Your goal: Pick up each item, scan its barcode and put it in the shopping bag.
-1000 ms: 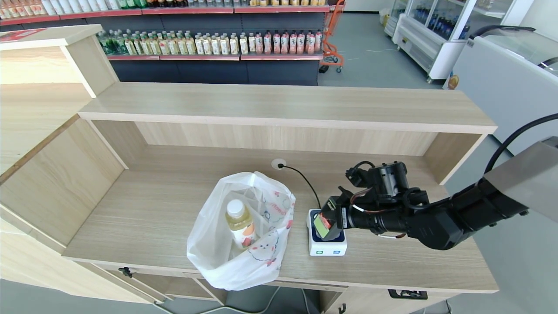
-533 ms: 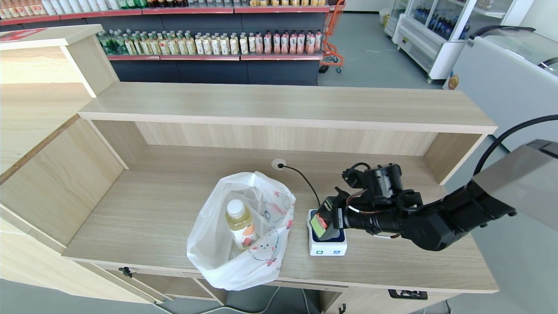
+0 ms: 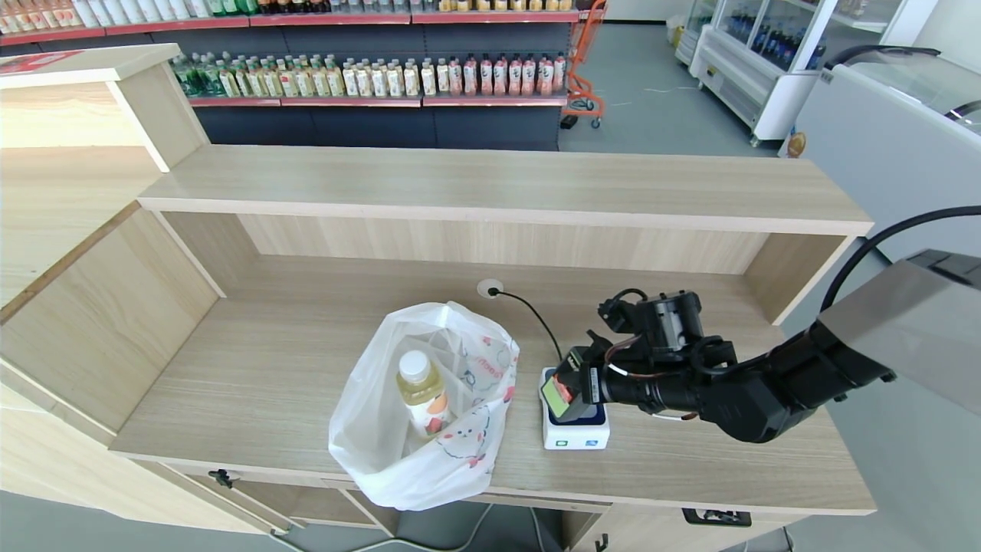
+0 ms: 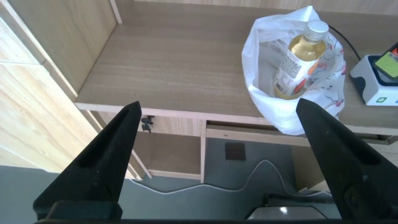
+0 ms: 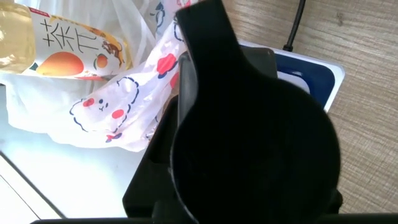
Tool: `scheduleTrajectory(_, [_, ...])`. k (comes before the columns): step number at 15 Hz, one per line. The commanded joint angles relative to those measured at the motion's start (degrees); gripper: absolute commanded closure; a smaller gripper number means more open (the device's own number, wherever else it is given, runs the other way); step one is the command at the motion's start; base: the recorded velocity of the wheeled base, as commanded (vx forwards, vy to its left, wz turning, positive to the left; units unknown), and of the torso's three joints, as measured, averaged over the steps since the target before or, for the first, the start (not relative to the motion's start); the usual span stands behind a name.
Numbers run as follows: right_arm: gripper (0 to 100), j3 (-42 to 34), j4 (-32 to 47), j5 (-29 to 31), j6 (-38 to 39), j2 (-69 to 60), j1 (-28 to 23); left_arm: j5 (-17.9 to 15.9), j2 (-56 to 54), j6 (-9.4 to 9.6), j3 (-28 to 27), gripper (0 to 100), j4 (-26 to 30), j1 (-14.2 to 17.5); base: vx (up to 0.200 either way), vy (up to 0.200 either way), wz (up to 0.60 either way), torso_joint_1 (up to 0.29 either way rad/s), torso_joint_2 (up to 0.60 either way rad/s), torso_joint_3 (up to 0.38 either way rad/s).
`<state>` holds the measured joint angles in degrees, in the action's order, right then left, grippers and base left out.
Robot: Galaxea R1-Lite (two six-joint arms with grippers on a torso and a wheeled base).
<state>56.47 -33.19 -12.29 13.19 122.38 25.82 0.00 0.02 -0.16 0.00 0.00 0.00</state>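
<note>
My right gripper (image 3: 569,386) is shut on a small green and red packet (image 3: 555,395), held just above the white and blue scanner (image 3: 576,438) on the counter. To the scanner's left the white shopping bag (image 3: 452,452) stands open, with a yellow drink bottle (image 3: 420,392) upright inside. In the right wrist view the bag (image 5: 106,109) and the scanner (image 5: 314,71) lie close under the dark held packet. My left gripper (image 4: 219,106) hangs open with nothing in it, in front of the counter's edge, and the bag (image 4: 273,102) and bottle (image 4: 298,59) lie beyond it.
A black cable (image 3: 533,314) runs from a hole in the counter (image 3: 253,383) to the scanner. A raised wooden ledge (image 3: 490,184) borders the back and a wooden side wall (image 3: 100,322) the left. Bare counter lies left of the bag and right of the scanner.
My right gripper has shifted slightly left with the packet, over the scanner and nearer the bag. The bag, the bottle and the scanner have stayed put.
</note>
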Motion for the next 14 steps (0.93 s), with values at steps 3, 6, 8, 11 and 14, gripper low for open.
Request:
scheduleTrajectory(3, [100, 0.8, 0.1, 0.1, 0.0, 0.1, 0.0, 0.0, 0.0, -0.02, 0.0, 0, 0.0, 0.0, 0.0, 0.0, 0.0, 0.0, 0.0, 0.0])
scheduleTrajectory(6, [100, 1.5, 0.2, 0.1, -0.1, -0.2, 0.0, 0.0, 0.0, -0.02, 0.0, 0, 0.0, 0.0, 0.0, 0.0, 0.0, 0.0, 0.0, 0.0])
scheduleTrajectory(8, [100, 1.5, 0.1, 0.3, -0.2, -1.1, -0.1, 0.0, 0.0, -0.02, 0.0, 0, 0.0, 0.0, 0.0, 0.0, 0.0, 0.0, 0.0, 0.0])
scheduleTrajectory(11, [100, 0.6, 0.4, 5.2, -1.0, -10.1, -0.7, 0.0, 0.0, -0.02, 0.0, 0, 0.0, 0.0, 0.0, 0.0, 0.0, 0.0, 0.0, 0.0])
scheduleTrajectory(14, [100, -2.3, 2.7, 7.3, -10.4, -20.6, -4.8, 0.0, 0.0, -0.02, 0.0, 0, 0.0, 0.0, 0.0, 0.0, 0.0, 0.0, 0.0, 0.0])
